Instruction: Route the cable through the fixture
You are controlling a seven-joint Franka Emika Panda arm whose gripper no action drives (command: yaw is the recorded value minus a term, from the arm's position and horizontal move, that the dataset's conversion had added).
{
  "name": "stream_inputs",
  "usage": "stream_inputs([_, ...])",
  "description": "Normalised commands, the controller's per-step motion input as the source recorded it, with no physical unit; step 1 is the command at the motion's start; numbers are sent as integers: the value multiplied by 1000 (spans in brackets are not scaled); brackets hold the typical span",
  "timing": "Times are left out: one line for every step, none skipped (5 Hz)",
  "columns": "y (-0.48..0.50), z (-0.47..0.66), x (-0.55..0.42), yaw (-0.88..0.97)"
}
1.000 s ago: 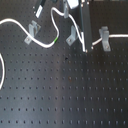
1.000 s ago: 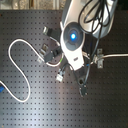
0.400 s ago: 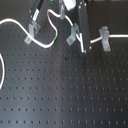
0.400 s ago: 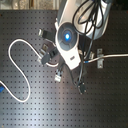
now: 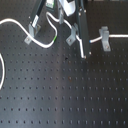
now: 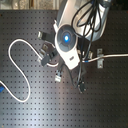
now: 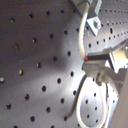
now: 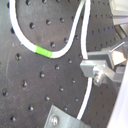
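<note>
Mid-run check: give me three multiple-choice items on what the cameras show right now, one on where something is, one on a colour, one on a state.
1. In the first exterior view, the slack cable loops toward:
A. the first exterior view's left
B. the first exterior view's right
C. the bottom centre

2. In the first wrist view, the band on the cable is:
A. red
B. green
C. yellow

3. At the right-hand clip in the first exterior view, the cable:
A. is absent
B. lies coiled on top
C. runs into it from the edge

Answers: 1 A, the white loop curves off the first exterior view's left. 2 B, the short band shows bright green. 3 C, a white run reaches the clip from the first exterior view's right.
</note>
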Motion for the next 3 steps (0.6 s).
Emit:
stream_inputs([1,36,1,0])
stream_inputs([-63,463,-236,83])
stream_inputs([-8,343,-235,86])
